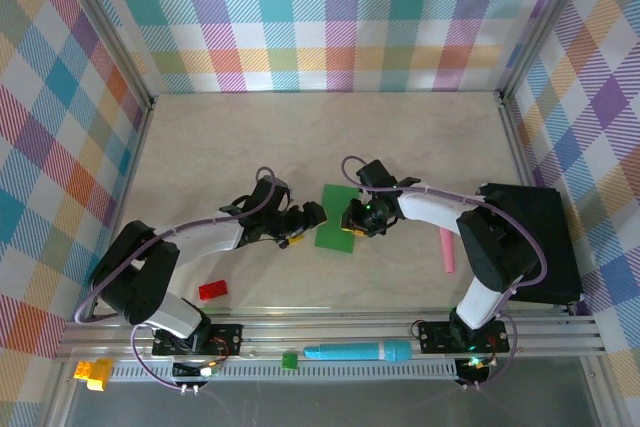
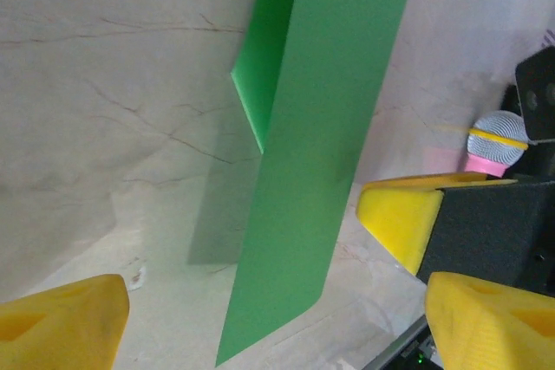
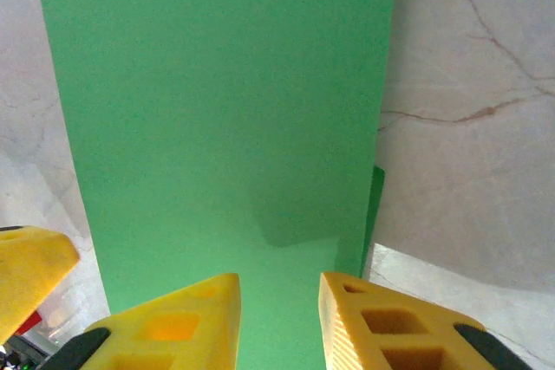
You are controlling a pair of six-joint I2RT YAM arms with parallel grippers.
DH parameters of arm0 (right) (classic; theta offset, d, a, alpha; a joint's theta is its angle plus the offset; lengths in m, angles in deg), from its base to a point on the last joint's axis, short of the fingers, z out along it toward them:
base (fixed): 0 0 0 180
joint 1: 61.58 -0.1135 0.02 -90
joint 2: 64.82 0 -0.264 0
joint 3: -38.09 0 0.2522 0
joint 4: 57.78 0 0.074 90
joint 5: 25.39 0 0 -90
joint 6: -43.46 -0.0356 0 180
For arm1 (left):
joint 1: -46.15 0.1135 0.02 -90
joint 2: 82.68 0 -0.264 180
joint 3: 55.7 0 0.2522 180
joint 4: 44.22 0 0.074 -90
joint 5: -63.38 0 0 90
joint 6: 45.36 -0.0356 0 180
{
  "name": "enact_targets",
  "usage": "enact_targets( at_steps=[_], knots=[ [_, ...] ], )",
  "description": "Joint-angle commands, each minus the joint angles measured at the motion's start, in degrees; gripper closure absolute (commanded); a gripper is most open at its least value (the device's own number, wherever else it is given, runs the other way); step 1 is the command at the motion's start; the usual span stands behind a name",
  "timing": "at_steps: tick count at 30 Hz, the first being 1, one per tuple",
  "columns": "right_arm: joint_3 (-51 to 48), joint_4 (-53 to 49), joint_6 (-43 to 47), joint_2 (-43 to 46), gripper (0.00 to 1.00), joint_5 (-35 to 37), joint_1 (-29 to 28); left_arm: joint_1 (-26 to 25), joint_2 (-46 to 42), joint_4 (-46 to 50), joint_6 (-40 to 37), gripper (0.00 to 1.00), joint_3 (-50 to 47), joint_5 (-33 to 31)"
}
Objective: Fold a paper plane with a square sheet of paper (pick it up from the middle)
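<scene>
The square sheet of paper (image 1: 335,219) lies mid-table, bright green and folded into a narrow rectangle. In the left wrist view the sheet of paper (image 2: 321,153) runs as a long strip, with a lower layer peeking out at its left edge and a shadow beside it. My left gripper (image 1: 306,219) is at its left side, open wide (image 2: 277,309), the strip's near end between the spread fingers (image 2: 65,318) without contact. My right gripper (image 1: 352,219) is over the paper's right side; its jaws (image 3: 279,318) stand narrowly apart above the green surface (image 3: 217,110), nothing pinched between them.
A red block (image 1: 212,290) lies near the left arm. A pink toy microphone and a black box (image 1: 535,237) are at the right. On the front rail lie a teal marker (image 1: 357,351), a small green block (image 1: 289,359) and a yellow block (image 1: 92,372).
</scene>
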Motion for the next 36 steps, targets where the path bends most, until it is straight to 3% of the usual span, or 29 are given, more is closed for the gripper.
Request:
enact_targets(
  at_steps=[1, 8, 16, 26, 31, 36],
  knots=[
    [-1.16, 2.08, -0.64, 1.42, 0.71, -1.25, 0.48, -0.39, 1.89, -4.59, -1.45, 0.15, -0.1, 4.72],
    [-5.21, 5.52, 0.24, 5.85, 0.68, 0.2, 2.12, 0.3, 7.08, -2.0, -7.2, 0.28, 4.81, 6.8],
    [-10.18, 9.25, 1.94, 12.9, 0.53, 2.27, 4.23, 2.51, 14.12, -3.28, -9.02, 0.48, 9.59, 10.29],
    [-15.02, 15.97, 5.63, 19.41, 0.24, 2.0, 5.47, 3.75, 17.52, -5.95, -8.14, 0.73, 11.83, 10.41],
    [-16.61, 20.47, 11.83, 21.21, 0.01, 1.02, 5.56, 4.02, 17.19, -7.1, -6.74, 0.84, 11.37, 7.76],
    [-16.0, 21.54, 19.13, 21.38, 0.01, 1.62, 5.55, 4.02, 16.03, -7.91, -4.82, 0.95, 10.39, 4.33]
  ],
)
